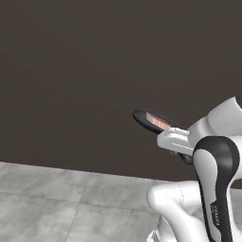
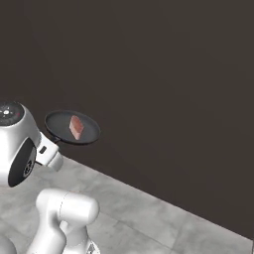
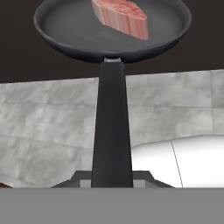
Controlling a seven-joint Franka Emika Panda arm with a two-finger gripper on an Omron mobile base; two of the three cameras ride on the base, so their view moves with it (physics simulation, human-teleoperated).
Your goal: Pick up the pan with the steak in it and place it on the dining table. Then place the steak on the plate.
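My jaws are drawn narrow, clamped on the long black handle [image 3: 111, 131] of the pan [image 3: 65, 26], which runs up the middle of the hand view to the dark bowl at the top edge. My gripper [image 3: 112, 183] sits at the bottom of that view, the handle between its tips. The steak [image 3: 120, 15] lies inside the pan, at the top centre. From the right base view the pan [image 2: 59, 125] hangs in the air at the left, the steak [image 2: 76, 127] on it, before a dark wall [image 2: 173, 74] and above a grey tiled floor [image 2: 149, 218].
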